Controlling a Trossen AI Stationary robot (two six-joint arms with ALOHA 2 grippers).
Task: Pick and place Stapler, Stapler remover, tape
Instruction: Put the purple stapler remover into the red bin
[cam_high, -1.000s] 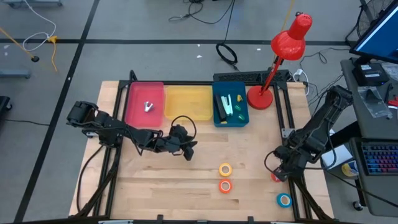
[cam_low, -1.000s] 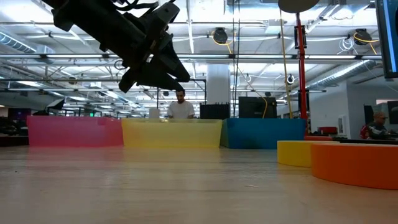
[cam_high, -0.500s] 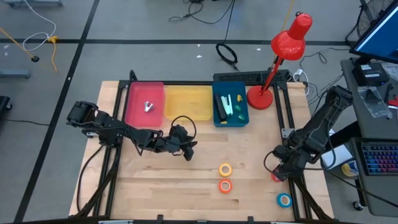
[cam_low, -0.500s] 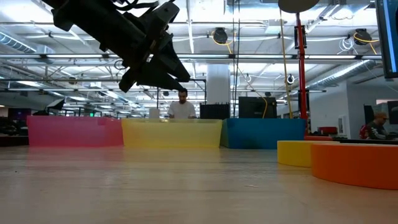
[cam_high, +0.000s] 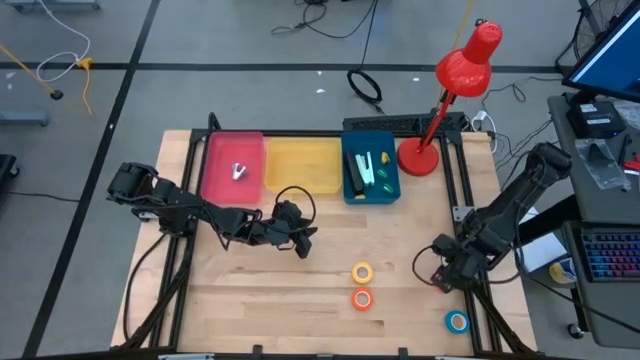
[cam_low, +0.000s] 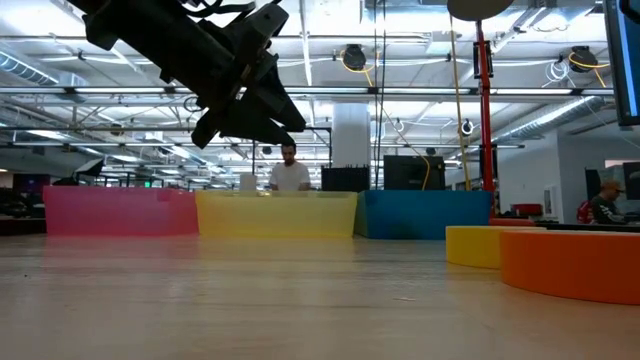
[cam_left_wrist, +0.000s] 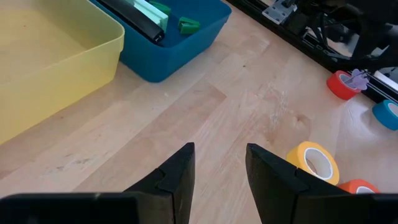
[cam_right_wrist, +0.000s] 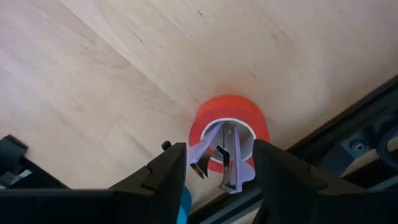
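Note:
A red tape roll (cam_right_wrist: 231, 112) lies flat near the table's right edge. A lavender stapler remover (cam_right_wrist: 219, 158) rests on it, partly in its hole. My right gripper (cam_right_wrist: 221, 149) hangs open above them, pointing steeply down, one finger on either side of the remover; I cannot tell whether it touches either. Yellow tape (cam_high: 362, 272), orange tape (cam_high: 362, 298) and blue tape (cam_high: 457, 321) lie flat on the wood. A black stapler (cam_high: 355, 172) lies in the blue bin (cam_high: 390, 190). My left gripper (cam_left_wrist: 219, 149) hangs open and empty over the table's middle (cam_high: 303, 243).
A pink bin (cam_high: 215, 180) holding a small metal remover (cam_high: 238, 172), a yellow bin (cam_high: 300, 170) and the blue bin stand along the far edge. A red desk lamp (cam_high: 440, 110) stands at the far right. A black frame rail (cam_right_wrist: 348, 137) runs close beside the red tape.
My right gripper has sunk a little and shifted toward the table's left, so it now covers the red tape that showed beside it in the high view. The left arm has kept still.

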